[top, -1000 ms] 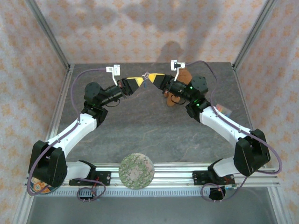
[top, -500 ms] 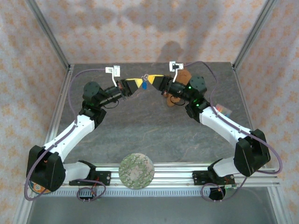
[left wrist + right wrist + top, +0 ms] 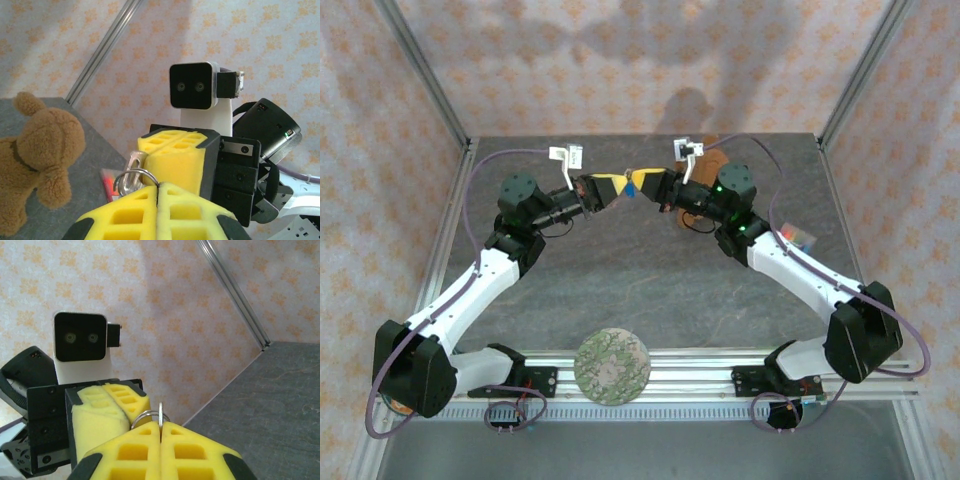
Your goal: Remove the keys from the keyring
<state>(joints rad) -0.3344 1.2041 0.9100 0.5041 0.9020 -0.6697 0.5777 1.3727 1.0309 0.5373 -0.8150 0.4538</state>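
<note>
Two tools meet in the air above the far edge of the worktop [image 3: 620, 270], the left tool [image 3: 611, 182] and right tool [image 3: 651, 184] both clenched on the keyring [image 3: 632, 186]. I would hold the ring steady with one tool and ease the key [image 3: 131, 165] round the coil, rather than tug.

Looking down on a dark grey table top [image 3: 620, 270] with a stone-like pattern. Seeing pale walls [image 3: 620, 70] with an orange flower print closing in the back and both sides. Noticing silver metal posts [image 3: 423, 75] slanting up from the back corners and a metal rail [image 3: 700, 368] running along the near edge. Finding soft grey shadows [image 3: 690, 105] lying on the back wall.
</note>
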